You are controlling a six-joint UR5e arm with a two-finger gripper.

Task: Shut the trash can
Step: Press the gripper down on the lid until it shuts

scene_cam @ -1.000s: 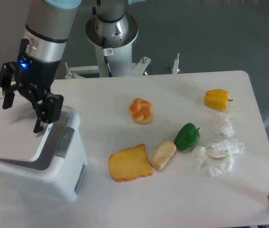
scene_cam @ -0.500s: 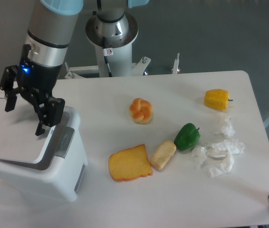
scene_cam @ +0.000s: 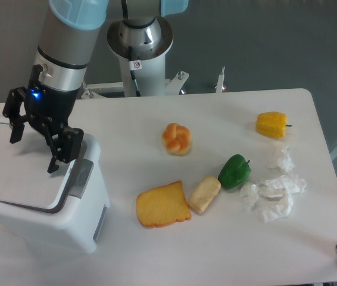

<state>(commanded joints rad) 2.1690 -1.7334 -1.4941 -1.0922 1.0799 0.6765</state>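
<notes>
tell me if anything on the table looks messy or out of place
Crumpled white tissues lie scattered near the table's right edge, beside the green pepper. The other food items simply lie loose on the table.

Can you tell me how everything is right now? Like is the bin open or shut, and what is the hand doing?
trash can: upright, lid looks down flat.
hand: open, empty, over the lid.
bread slice: lying flat on the table.
bread roll: lying beside the slice.
knotted bun: sitting alone.
green pepper: on its side.
yellow pepper: on its side.
tissues: crumpled.
</notes>
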